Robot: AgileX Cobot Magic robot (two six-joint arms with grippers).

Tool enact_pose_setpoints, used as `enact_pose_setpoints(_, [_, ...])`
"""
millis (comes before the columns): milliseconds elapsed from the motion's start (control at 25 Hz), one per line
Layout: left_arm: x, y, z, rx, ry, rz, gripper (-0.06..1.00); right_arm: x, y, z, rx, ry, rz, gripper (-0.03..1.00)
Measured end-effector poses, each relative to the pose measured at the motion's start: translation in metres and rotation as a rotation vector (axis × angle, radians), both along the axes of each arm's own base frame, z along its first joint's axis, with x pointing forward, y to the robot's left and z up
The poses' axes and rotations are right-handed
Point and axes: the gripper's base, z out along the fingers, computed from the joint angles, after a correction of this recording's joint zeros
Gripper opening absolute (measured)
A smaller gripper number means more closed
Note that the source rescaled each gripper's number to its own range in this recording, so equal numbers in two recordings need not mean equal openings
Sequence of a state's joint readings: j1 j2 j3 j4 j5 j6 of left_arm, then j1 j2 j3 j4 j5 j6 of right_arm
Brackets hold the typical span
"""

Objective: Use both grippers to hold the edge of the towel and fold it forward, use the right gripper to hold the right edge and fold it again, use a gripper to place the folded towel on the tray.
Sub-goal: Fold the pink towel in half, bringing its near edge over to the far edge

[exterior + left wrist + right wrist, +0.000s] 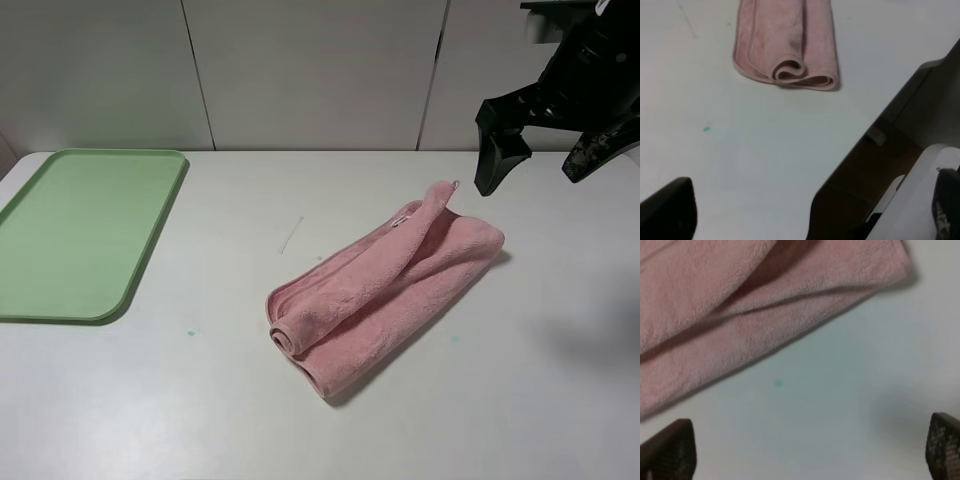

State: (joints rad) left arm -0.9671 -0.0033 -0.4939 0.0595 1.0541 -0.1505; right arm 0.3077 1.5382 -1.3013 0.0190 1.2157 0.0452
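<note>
Dusty-pink towel (390, 290), light-green tray (70, 230), white table (200, 410), black right pincer (532, 178)

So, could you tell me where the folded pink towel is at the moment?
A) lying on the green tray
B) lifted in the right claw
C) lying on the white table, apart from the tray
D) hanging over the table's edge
C: the towel lies folded on the table, clear of the tray, and the right claw is open and holds nothing.

White table (300, 420), teal speck (190, 331), panelled wall (310, 70)
</note>
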Motion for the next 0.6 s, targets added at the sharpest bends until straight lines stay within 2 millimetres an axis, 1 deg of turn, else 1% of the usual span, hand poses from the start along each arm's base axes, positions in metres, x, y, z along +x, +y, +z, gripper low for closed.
enact_pose_setpoints(320, [-0.0006,0.0002,0.0000,-0.003,-0.004,0.025,0.93,0.0011,0.0003,0.0002,-0.009,-0.017,0.058,1.00])
enact_pose_setpoints(440, [-0.0015,0.0000,0.0000,-0.003,-0.004,0.108,0.93,0.0044,0.0009,0.0010,-0.015,-0.060,0.117,1.00])
enact_pose_setpoints(600, [-0.0036,-0.0007,0.0000,-0.002,-0.004,0.299,0.93,0.0079,0.0019,0.0018,-0.030,-0.109,0.215,1.00])
